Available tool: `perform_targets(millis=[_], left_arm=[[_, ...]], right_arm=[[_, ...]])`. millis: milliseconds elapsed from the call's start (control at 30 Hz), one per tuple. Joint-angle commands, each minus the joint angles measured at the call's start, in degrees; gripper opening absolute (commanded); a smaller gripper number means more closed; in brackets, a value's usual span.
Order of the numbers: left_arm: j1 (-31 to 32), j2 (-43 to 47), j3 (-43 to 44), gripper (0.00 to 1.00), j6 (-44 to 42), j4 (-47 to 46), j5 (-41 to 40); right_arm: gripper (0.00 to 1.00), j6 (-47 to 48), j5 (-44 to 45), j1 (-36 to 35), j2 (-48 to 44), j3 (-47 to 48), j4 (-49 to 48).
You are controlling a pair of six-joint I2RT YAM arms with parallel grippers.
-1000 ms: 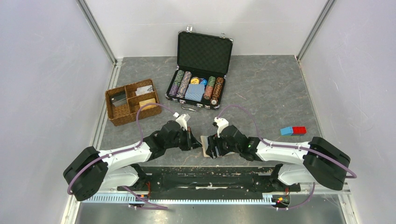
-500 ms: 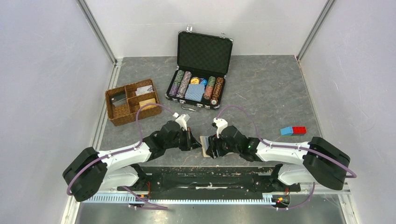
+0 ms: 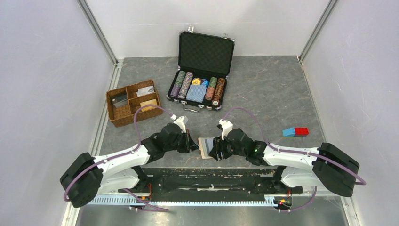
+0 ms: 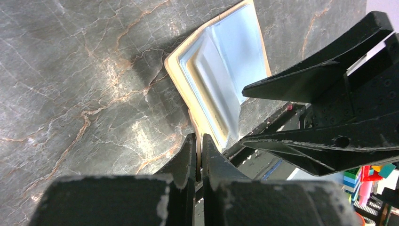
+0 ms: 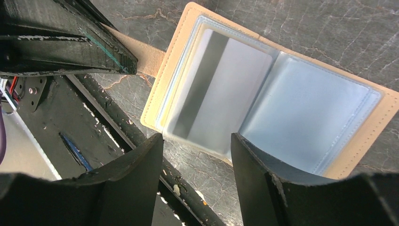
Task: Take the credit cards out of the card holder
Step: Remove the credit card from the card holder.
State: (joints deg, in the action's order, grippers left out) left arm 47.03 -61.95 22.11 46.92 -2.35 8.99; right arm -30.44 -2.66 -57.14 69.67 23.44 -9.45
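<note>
The card holder [image 3: 205,145] lies open on the table near the front edge, tan outside with pale blue-grey clear pockets [image 5: 306,113]. A credit card [image 5: 221,94] with a dark stripe shows inside the left pocket. My left gripper [image 4: 198,139] is shut on the holder's tan strap tab [image 5: 149,59], at the holder's left side [image 3: 192,143]. My right gripper [image 5: 196,137] stands open just over the holder's near edge, nothing between its fingers [image 4: 324,75]. In the top view it sits at the holder's right [image 3: 214,149].
An open black case [image 3: 202,56] with poker chips and a blue deck stands at the back. A brown wicker tray [image 3: 115,112] sits at the left. A blue and red block [image 3: 295,132] lies at the right. The table's front edge and a black rail [image 5: 94,132] run just beside the holder.
The holder now lies flatter, its pale inside facing up. My right gripper's jaws have narrowed somewhat. The left gripper has shifted slightly left, still holding the strap.
</note>
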Motion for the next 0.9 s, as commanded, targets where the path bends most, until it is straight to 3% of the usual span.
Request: perform_targets(millis=[0, 233, 633, 867], left_arm=[[0.35, 1.25, -0.38, 0.02, -2.62, 0.71, -1.80], [0.35, 2.51, -0.50, 0.02, -2.36, 0.83, -1.25], [0.35, 2.78, 0.12, 0.02, -1.17, -0.70, 0.95], [0.35, 3.59, -0.22, 0.02, -0.69, -0.81, 0.97]], right_arm=[[0.57, -0.69, 1.77, 0.60, -1.77, -0.68, -1.65], [0.56, 0.13, 7.13, 0.52, -3.87, 0.35, 2.39], [0.73, 4.69, 2.28, -3.40, 2.21, 4.82, 0.66], [0.69, 4.80, 3.91, -4.04, 6.08, 6.68, -0.21]])
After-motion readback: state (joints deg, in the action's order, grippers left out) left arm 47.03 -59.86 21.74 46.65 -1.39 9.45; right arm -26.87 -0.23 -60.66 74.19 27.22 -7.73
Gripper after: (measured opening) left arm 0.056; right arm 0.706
